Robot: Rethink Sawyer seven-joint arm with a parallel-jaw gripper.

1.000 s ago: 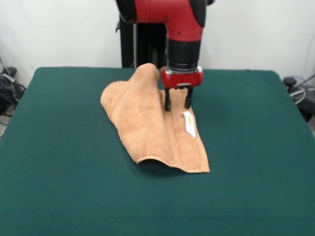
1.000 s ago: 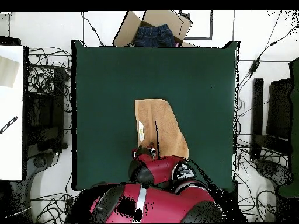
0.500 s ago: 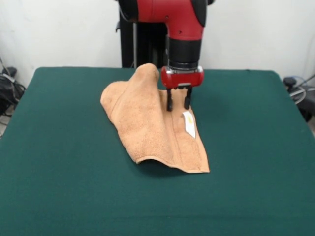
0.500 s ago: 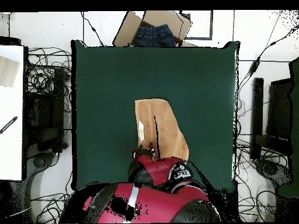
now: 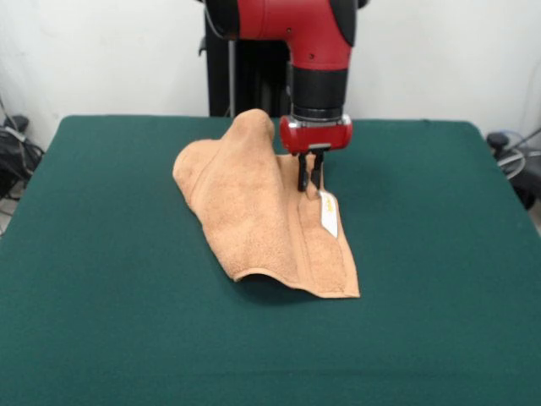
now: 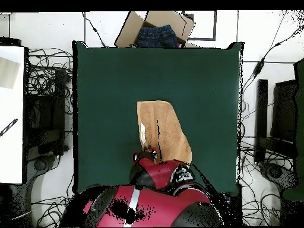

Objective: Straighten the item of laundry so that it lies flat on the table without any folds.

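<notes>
The item of laundry [image 5: 254, 211], a peach terry towel, lies folded lengthwise on the green table [image 5: 101, 254], with a raised hump at its far end and a white tag [image 5: 327, 214] on the right strip. My gripper [image 5: 309, 188] stands upright over the towel's far right part, just above the tag. Its fingers [image 5: 302, 176] are drawn together and pinch a small ridge of the cloth. From overhead the towel [image 6: 163, 124] shows as a narrow slanted patch. The red arm [image 6: 157, 172] covers its near end and hides the fingertips.
A cardboard box with dark blue jeans [image 6: 155, 34] sits beyond the table's far edge in the overhead view. Cables and black stands [image 6: 44, 113] line both sides of the table. Wide green cloth surrounds the towel.
The fingers stood apart over the towel a second ago and have closed together on the cloth. The arm has shifted slightly right. The towel's shape is unchanged.
</notes>
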